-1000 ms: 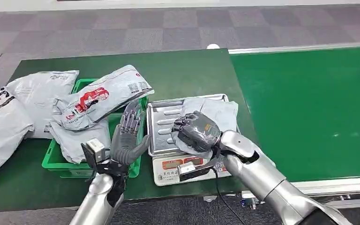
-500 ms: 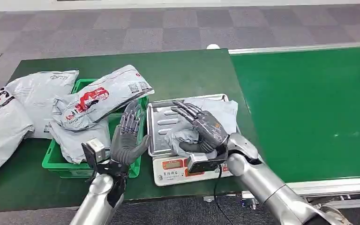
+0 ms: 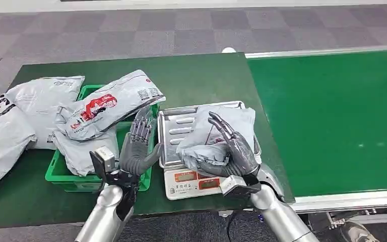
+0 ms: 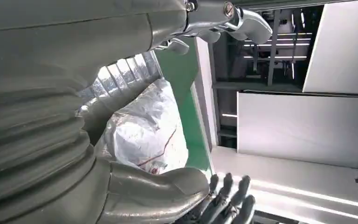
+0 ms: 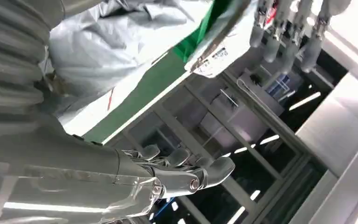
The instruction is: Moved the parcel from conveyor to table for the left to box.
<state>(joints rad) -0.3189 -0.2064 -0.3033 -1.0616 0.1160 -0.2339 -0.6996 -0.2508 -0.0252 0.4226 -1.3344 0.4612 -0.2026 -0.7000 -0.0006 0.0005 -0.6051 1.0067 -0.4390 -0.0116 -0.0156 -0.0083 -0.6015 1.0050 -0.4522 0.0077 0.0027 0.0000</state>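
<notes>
A crumpled grey parcel [image 3: 215, 132] lies on the steel tray [image 3: 173, 132] of a white scale [image 3: 187, 182]. My right hand [image 3: 234, 147] stands at the parcel's near right side, fingers spread and straight, thumb along the parcel's near edge, gripping nothing. My left hand [image 3: 137, 145] is upright and open between the green crate [image 3: 60, 174] and the scale, palm facing the parcel. The left wrist view shows the parcel [image 4: 145, 131] past my left hand [image 4: 51, 116]. In the right wrist view my right hand [image 5: 177, 173] is spread beside the parcel [image 5: 103, 43].
The green crate holds several grey parcels, one with red print [image 3: 106, 105] lying across its top. More parcels [image 3: 10, 118] lie at the table's left. The bright green conveyor belt [image 3: 332, 116] runs along the right, its metal edge next to the scale.
My right hand, curled down on the parcel a second ago, has opened, lifted off and drawn back toward the scale's near right. The parcel stays on the tray. The left hand has barely moved.
</notes>
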